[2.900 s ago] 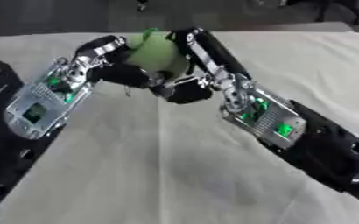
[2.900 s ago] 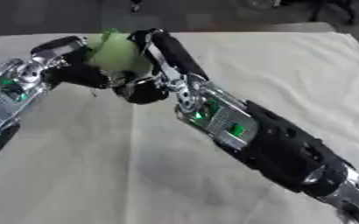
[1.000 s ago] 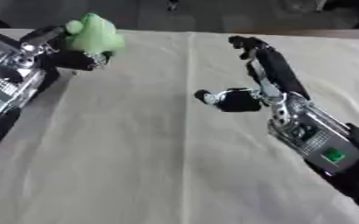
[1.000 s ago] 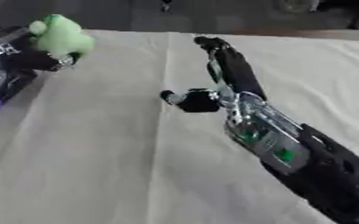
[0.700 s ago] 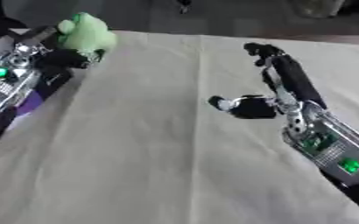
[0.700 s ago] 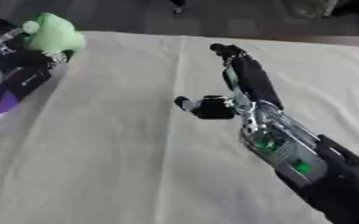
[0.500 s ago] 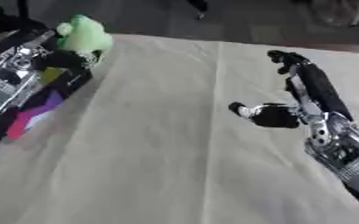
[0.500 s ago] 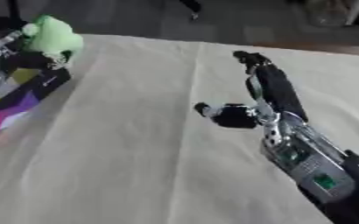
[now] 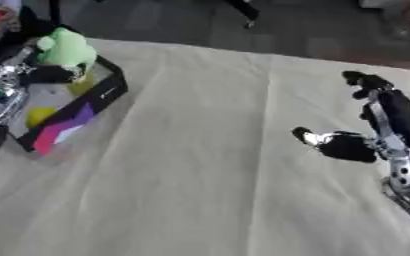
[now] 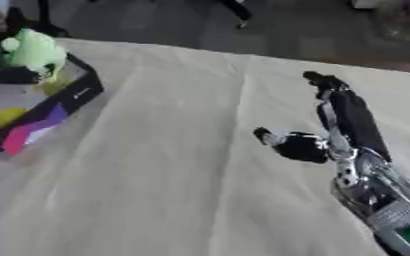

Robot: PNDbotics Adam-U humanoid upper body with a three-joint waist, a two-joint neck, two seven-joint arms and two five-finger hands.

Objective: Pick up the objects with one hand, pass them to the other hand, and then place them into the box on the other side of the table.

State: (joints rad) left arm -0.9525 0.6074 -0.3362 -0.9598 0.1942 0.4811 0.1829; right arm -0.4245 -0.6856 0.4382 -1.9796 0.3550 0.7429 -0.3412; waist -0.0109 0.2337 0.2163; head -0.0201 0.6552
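Your left hand (image 9: pixel 33 72) was at 10 o'clock in the left eye view, over the box (image 9: pixel 103 95), with the green toy (image 9: pixel 67 48) at its top. Its dark fingers looked curled against the underside of the toy, so I read it as holding the toy, though blur hid the exact contact. The toy was pale green and rounded, with a small knob on its upper left; it sat above the box's far end, and I couldn't tell if it touched the box or its contents. The box was a shallow black-walled tray lying askew at the table's left edge, its long axis running from 2 toward 8 o'clock. Its inside looked grey, with a yellow patch (image 9: pixel 39 115) toward the near-left part and another yellowish bit just under the toy. The outer wall nearest you carried purple and pink colour (image 9: pixel 61 131) at the near corner. Your right hand (image 10: pixel 335 127) was at 3 o'clock, well apart from box and toy, above the cream cloth (image 9: pixel 200 165). Its fingers were bent, with the tips toward 10 o'clock, the thumb (image 10: pixel 274 138) stuck out toward 9 o'clock, and nothing was in it. The forearm (image 10: pixel 383 205) ran down to 5 o'clock, silver with a green light near the frame edge. The cloth covered the whole table, with a crease running from 12 toward 6 through the middle.
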